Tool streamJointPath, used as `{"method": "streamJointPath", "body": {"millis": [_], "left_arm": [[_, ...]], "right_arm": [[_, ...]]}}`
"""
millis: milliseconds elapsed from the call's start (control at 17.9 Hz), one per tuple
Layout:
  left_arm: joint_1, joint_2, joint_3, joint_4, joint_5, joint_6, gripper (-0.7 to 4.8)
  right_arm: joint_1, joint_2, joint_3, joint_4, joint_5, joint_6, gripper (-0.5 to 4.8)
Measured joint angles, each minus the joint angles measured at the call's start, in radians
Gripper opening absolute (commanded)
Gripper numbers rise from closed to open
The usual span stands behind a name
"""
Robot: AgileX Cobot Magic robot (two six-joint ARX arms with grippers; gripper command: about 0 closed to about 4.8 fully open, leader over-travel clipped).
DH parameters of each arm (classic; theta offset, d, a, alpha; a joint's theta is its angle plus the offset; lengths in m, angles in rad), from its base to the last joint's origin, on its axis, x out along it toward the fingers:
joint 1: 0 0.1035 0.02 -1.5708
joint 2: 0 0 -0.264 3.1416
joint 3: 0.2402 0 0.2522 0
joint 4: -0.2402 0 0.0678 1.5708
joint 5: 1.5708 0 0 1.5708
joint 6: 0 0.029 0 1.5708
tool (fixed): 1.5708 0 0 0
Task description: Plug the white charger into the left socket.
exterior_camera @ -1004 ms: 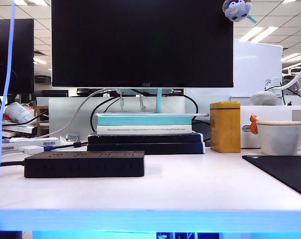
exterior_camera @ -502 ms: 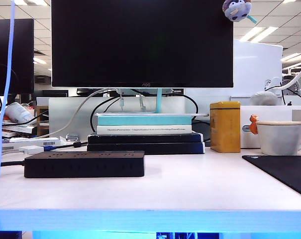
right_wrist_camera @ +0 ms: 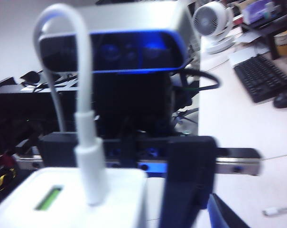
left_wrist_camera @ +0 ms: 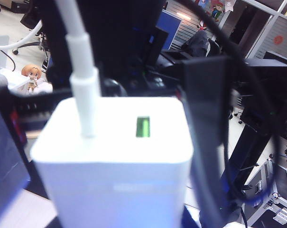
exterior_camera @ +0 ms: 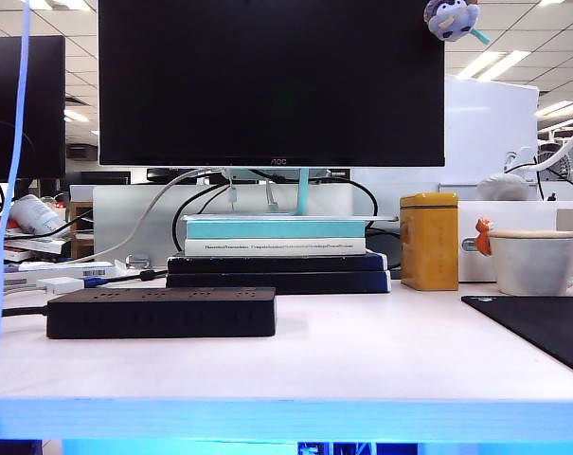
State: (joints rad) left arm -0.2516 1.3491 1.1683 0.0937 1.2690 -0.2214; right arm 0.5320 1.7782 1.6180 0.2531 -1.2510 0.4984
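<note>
The charger (left_wrist_camera: 112,161) is off the tabletop (exterior_camera: 362,360), clamped in the left gripper (left_wrist_camera: 119,142) jaws. The right gripper (right_wrist_camera: 148,199) stands beside it, jaws wide. Neither shows near the power strip (exterior_camera: 161,312); plugging remains.

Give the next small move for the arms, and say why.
Probably draw the right gripper back: both grippers meet at the white charger, outside the exterior view; the left gripper seems to grip it while the right's jaws look apart. Then it can head for the black power strip.

White desk (exterior_camera: 362,365); black power strip (exterior_camera: 161,312)
</note>
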Motion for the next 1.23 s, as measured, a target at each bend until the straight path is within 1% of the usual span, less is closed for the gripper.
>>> {"method": "streamJointPath", "body": {"millis": [223, 279, 335, 390, 446, 502, 613, 669, 725, 781, 948, 1115, 1227], "left_arm": [[0.0, 0.0, 0.0, 0.0, 0.001, 0.0, -0.06], [0.0, 0.0, 0.0, 0.0, -0.002, 0.0, -0.06], [0.0, 0.0, 0.0, 0.0, -0.002, 0.0, -0.06], [0.0, 0.0, 0.0, -0.001, -0.01, -0.001, -0.06], [0.004, 0.001, -0.001, -0.002, -0.017, -0.001, -0.06], [0.005, 0.002, -0.001, -0.002, -0.022, -0.001, -0.06], [0.005, 0.002, -0.001, -0.008, -0.031, -0.009, 0.07], [0.005, 0.002, -0.001, -0.008, -0.032, -0.009, 2.41], [0.005, 0.002, -0.001, -0.008, -0.035, -0.009, 3.75], [0.001, -0.001, 0.0, 0.002, -0.018, -0.001, 3.75], [0.023, -0.002, 0.0, 0.007, -0.02, 0.0, 3.74], [0.089, -0.002, 0.0, -0.007, -0.029, 0.0, 3.73], [0.128, -0.002, 0.001, -0.078, -0.139, 0.0, 3.73]], "right_arm": [[-0.018, 0.0, 0.0, 0.0, 0.002, 0.0, 4.49], [-0.026, 0.0, 0.0, 0.001, 0.0, 0.0, 4.37], [-0.026, 0.0, 0.0, 0.001, 0.003, 0.0, 3.59], [-0.026, 0.0, 0.0, 0.002, 0.0, 0.0, 3.07], [-0.024, -0.002, 0.001, 0.008, -0.001, -0.002, 2.69], [-0.023, -0.002, 0.002, 0.011, -0.003, -0.002, 2.03], [-0.024, -0.003, 0.002, 0.015, -0.002, -0.01, 1.97], [-0.024, -0.003, 0.002, 0.015, -0.002, -0.01, 1.98], [-0.024, -0.003, 0.002, 0.016, -0.002, -0.01, 1.98], [-0.026, 0.0, 0.002, 0.019, 0.005, -0.01, 1.98], [-0.034, 0.0, 0.001, 0.066, 0.012, -0.01, 1.98], [-0.054, 0.0, 0.001, 0.08, 0.017, -0.01, 1.98], [-0.06, 0.001, 0.0, 0.079, 0.039, -0.037, 1.98]]}}
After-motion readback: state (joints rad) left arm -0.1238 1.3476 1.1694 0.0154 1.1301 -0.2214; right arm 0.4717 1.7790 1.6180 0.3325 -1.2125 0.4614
